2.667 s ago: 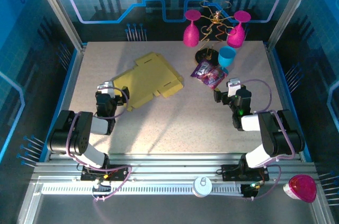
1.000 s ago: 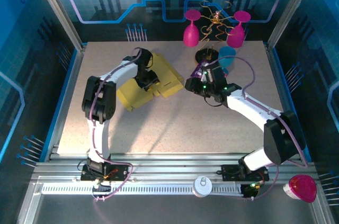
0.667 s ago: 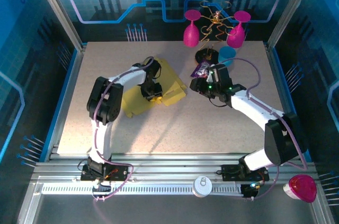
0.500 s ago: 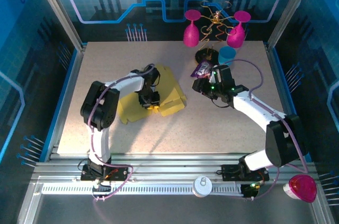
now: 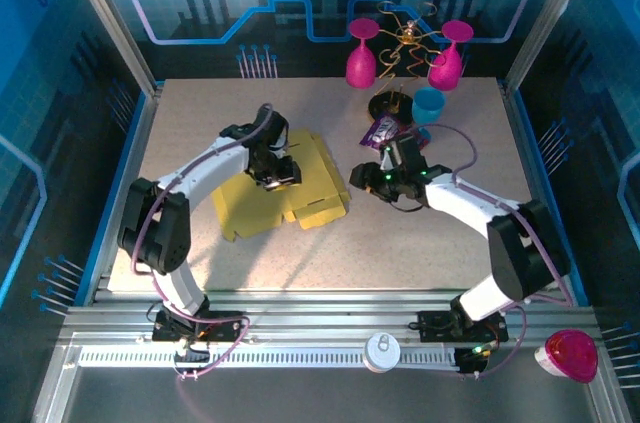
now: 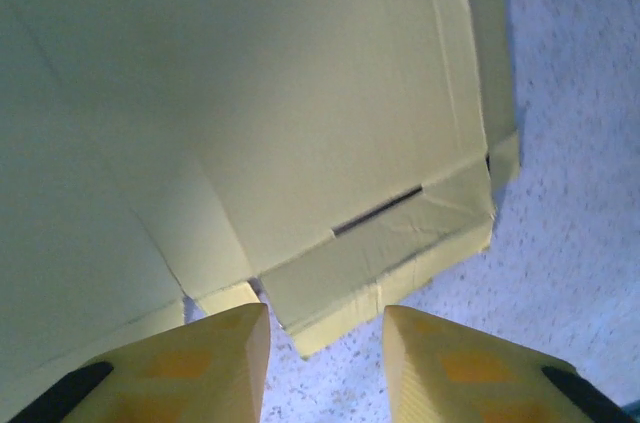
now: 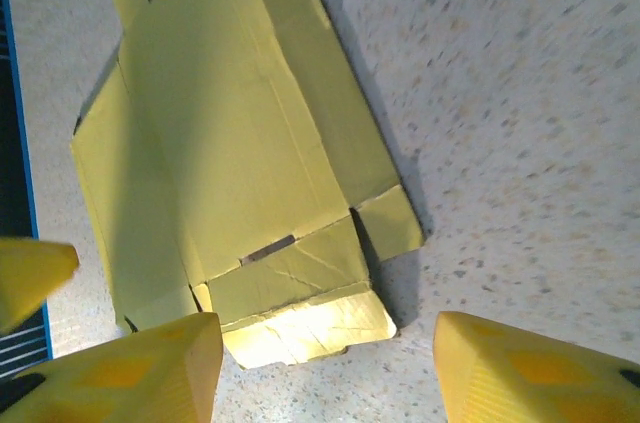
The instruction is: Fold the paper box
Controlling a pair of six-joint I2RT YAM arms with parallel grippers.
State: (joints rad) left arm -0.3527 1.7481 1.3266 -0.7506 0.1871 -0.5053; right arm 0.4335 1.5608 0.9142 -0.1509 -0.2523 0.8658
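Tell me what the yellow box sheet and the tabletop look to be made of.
Paper box: thin cardboard, matte yellow; it shows sharp crease lines, a die-cut slot and wrinkles near one flap.
Tabletop: probably laminate or a stone-look composite, pale with fine dark speckles and little gloss; the pictures cannot settle which.

Two arms of white tubular links and black joint housings, left arm (image 5: 200, 173) and right arm (image 5: 468, 205), each trailing a looping purple cable (image 5: 472, 151). Left claw (image 5: 277, 174) and right claw (image 5: 358, 181) have yellow wedge-shaped fingers (image 6: 215, 358).
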